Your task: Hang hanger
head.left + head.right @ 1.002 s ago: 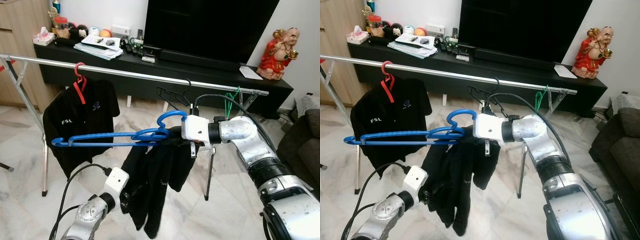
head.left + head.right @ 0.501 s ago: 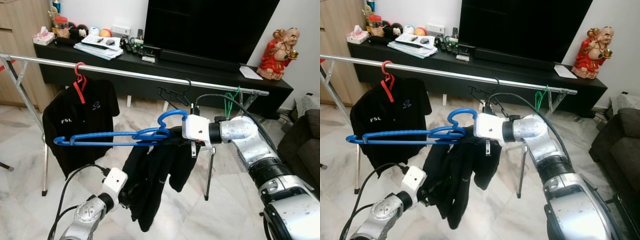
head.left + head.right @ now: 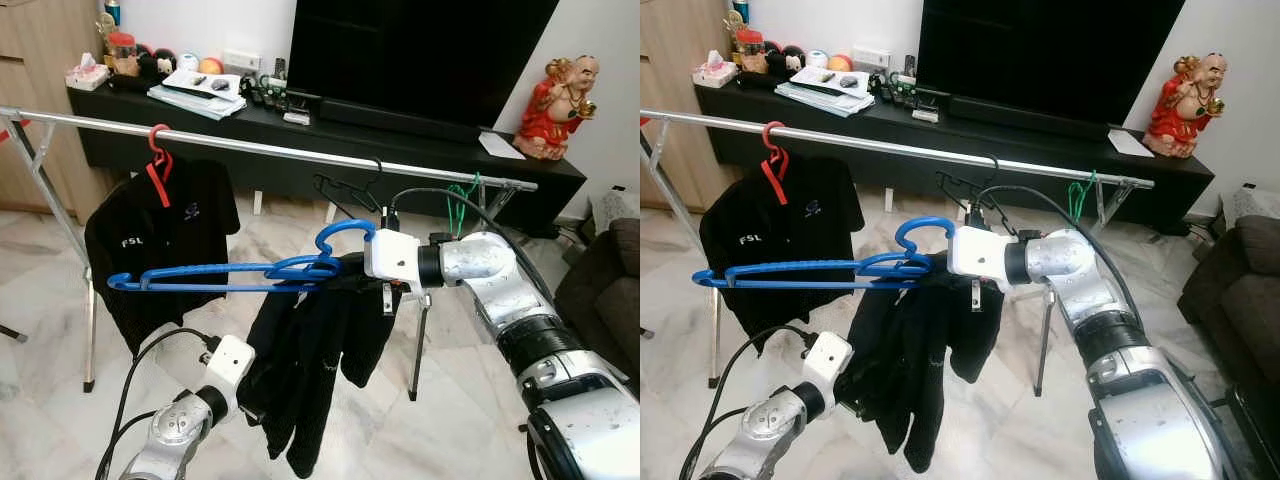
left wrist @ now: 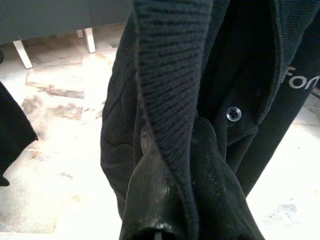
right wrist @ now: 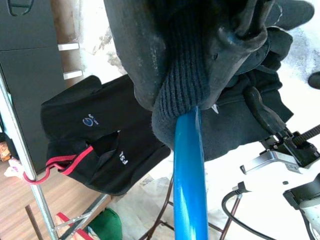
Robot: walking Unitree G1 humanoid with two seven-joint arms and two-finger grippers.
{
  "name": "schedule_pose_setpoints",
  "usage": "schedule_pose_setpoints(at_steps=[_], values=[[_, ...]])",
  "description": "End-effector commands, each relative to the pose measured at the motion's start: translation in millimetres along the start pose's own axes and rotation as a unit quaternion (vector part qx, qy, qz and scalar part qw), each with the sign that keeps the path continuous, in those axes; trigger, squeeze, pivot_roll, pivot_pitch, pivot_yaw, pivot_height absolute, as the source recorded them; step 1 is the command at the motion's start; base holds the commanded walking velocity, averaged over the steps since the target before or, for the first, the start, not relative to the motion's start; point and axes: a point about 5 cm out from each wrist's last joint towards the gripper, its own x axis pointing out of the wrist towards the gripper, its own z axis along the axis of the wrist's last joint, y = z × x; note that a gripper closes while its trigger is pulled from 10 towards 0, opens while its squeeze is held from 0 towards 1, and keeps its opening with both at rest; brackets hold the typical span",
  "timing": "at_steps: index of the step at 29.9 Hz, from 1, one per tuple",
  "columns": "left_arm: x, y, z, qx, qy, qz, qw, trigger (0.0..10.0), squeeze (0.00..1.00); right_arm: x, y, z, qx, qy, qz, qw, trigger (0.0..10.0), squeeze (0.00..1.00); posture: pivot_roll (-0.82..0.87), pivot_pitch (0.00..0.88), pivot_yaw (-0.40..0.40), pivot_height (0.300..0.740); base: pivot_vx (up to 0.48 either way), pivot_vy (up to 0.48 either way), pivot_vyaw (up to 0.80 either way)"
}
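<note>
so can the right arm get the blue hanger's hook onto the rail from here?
Probably yes: the right gripper holds the blue hanger just below the rail, hook up, with a free stretch between the red hanger and black hangers.

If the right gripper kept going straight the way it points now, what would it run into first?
Probably the black polo shirt hanging from the red hanger on the silver rail. The right gripper points along the blue plastic hanger toward it; depth is unclear, so it might pass in front.

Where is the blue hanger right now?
The blue plastic hanger is in mid-air at centre, held by the right claw, below the silver clothes rail.
</note>
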Motion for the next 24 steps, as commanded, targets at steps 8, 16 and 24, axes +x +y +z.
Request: schedule_pose_setpoints(at_steps=[8, 16, 24], values=[[-6.5, 0.0, -7.3, 0.001, 0.014, -0.001, 1.0, 0.0, 0.0, -12.6, 3.9, -15.4, 0.01, 0.037, -0.016, 0.999, 0.0, 0.0, 0.12, 0.0, -0.198, 0.74, 0.0, 0.0, 0.0], [-29.6, 12.9, -33.1, 0.004, 0.077, 0.056, 0.995, 0.0, 0.0, -36.5, 44.7, -69.9, 0.066, 0.153, 0.006, 0.986, 0.0, 0.0, 0.12, 0.0, -0.188, 0.74, 0.0, 0.0, 0.0], [-32.1, 14.2, -37.4, -0.002, 0.1, 0.066, 0.993, 0.0, 0.0, -38.0, 59.1, -76.2, 0.105, 0.12, 0.007, 0.987, 0.0, 0.0, 0.12, 0.001, -0.179, 0.74, 0.0, 0.0, 0.0]])
